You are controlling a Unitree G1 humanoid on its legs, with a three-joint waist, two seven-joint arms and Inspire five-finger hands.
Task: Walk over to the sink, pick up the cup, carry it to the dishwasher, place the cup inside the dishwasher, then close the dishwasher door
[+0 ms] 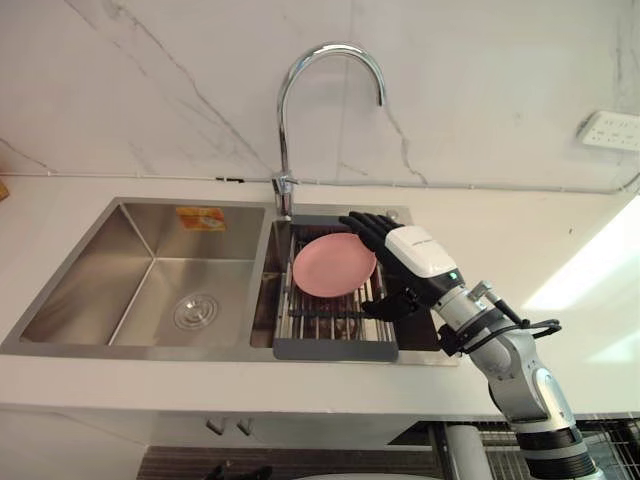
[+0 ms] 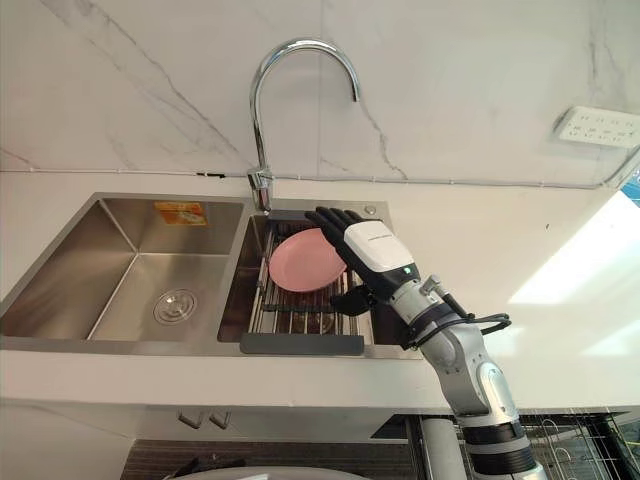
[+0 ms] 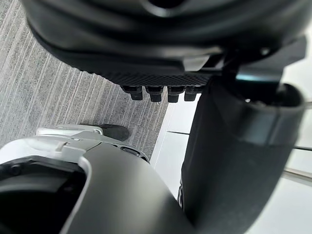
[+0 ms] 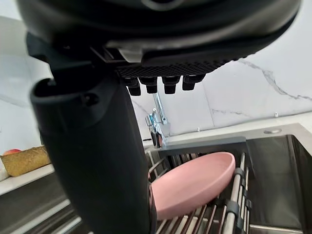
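My right hand (image 1: 410,250) reached over the right-hand basin of a steel sink (image 1: 150,270), its fingers (image 1: 365,228) straight and spread, closed on nothing. Just beneath the fingertips lay the thing I had come for. The task called it a cup, but I saw a shallow pink dish (image 1: 330,265). It leaned tilted on the bars of a drying rack (image 1: 335,320) set into that basin. My thumb hung below the palm, close beside the dish's near edge, and I could not tell whether it touched. Beyond the fingertips rose a curved chrome faucet (image 1: 284,130) against a marble wall. Off past the dish, away from my palm, the other basin sat bare. The white table (image 1: 480,220) ran behind my wrist and on around the sink. My left hand (image 3: 161,44) hung low over a grey carpeted floor (image 3: 58,97), fingers loose and carrying nothing. I judged the dish to be stiff, light and smooth. It might be wet from the sink, so it would likely slip in a flat-fingered hold, and it might chip if dropped on steel. The raised rim nearest my palm looked the best place to pinch, thumb on the underside and fingers on the inner face. From there I would lift it clear of the rack bars before turning away.
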